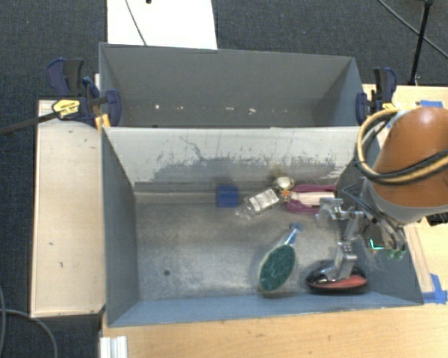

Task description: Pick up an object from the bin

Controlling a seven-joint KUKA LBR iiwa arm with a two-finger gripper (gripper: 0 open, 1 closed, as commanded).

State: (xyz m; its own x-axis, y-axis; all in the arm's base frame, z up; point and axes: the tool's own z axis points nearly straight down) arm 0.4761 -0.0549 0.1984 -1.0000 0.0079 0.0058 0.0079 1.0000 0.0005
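Note:
My gripper [342, 265] hangs low at the bin's front right, directly over a flat oval thing, black with a red edge [336, 281], which lies on the floor near the front wall. I cannot tell whether the gripper touches it. Just to its left lies a green oval brush with a light blue handle [277, 265], pointing up and to the right. Behind the gripper, a pink and purple thing with a gold cap [308, 197] rests against the back slope.
A crumpled clear and silver thing [259, 201] and a small blue block [226, 195] lie along the back slope near the middle. The arm with its orange cover and cables stands over the bin's right wall. The left half of the floor is bare metal.

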